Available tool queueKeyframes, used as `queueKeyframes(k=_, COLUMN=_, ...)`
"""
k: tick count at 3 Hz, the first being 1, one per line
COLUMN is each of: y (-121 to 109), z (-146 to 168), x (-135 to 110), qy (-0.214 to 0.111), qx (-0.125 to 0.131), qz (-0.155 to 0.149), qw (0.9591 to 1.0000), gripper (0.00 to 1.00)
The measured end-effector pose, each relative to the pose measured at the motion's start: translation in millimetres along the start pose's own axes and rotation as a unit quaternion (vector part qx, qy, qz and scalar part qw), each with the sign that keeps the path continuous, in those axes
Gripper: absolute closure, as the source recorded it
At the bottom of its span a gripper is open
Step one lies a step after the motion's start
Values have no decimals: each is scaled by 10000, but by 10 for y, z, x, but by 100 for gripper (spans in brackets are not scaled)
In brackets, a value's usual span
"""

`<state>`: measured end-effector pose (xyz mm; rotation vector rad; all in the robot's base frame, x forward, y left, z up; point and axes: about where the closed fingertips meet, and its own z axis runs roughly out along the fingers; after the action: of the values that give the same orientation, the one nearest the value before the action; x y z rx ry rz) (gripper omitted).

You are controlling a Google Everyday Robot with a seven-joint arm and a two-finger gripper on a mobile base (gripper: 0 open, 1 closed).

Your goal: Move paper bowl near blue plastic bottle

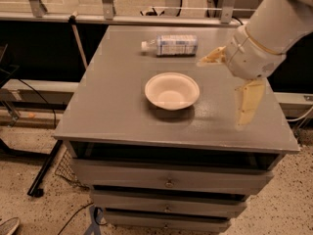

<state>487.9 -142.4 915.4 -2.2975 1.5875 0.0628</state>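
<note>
We record the hand [222, 93] at the right of the frame, over the right side of the tabletop [112, 106], its two pale fingers [249, 102] spread wide apart and gripping nothing. The paper bowl [172, 90] sits upright at frame centre, left of the hand and not touching it. The blue plastic bottle [171, 45] lies on its side at upper centre near the far edge, cap pointing left, apart from the paper bowl.
</note>
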Motion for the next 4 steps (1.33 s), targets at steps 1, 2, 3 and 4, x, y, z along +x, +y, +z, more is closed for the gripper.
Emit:
queueKeyframes(k=1, y=-128, z=220, x=53, qy=103, qx=-103, qz=-416, qw=9990, gripper=0)
queueKeyframes(k=2, y=-242, z=353, x=22, qy=367, qx=-78, qz=-827, qw=9959, gripper=0)
queueKeyframes(k=3, y=-342, z=527, x=-18, qy=505, qx=-158, qz=-1123, qw=9923, gripper=0)
queueKeyframes(k=4, y=-419, z=701, x=-28, qy=525, qx=-290, qz=-1293, qw=9898, gripper=0)
